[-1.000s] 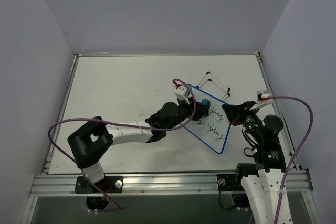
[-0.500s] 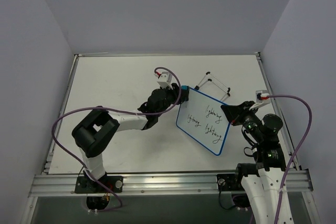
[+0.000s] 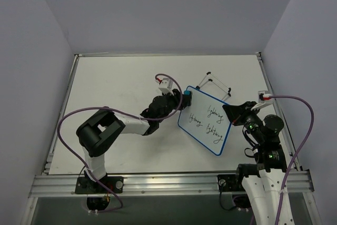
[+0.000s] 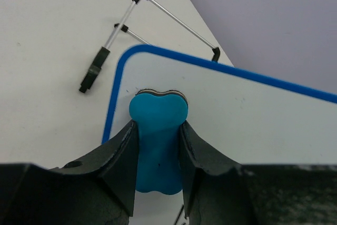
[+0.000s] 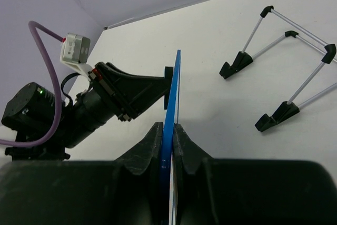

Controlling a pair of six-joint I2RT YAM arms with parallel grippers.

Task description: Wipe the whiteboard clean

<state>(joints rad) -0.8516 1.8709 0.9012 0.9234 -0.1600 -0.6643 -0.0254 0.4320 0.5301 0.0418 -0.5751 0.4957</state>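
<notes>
left pincer (image 4: 158, 128) — grasping eraser (image 4: 158, 110), against whiteboard (image 4: 253, 114) corner | right pincer (image 5: 167, 131) — clenched on whiteboard rim

Left end effector (image 4: 158, 133) and right end effector (image 5: 167, 130) both clamped.

Robot lab bench: white table (image 3: 113, 90), plain walls (image 3: 158, 9), alu rail (image 3: 174, 182).

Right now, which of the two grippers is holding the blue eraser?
The left gripper: it pinches the blue bone-shaped eraser at a corner of the whiteboard. The right gripper is instead clamped on that board's blue edge.
</notes>
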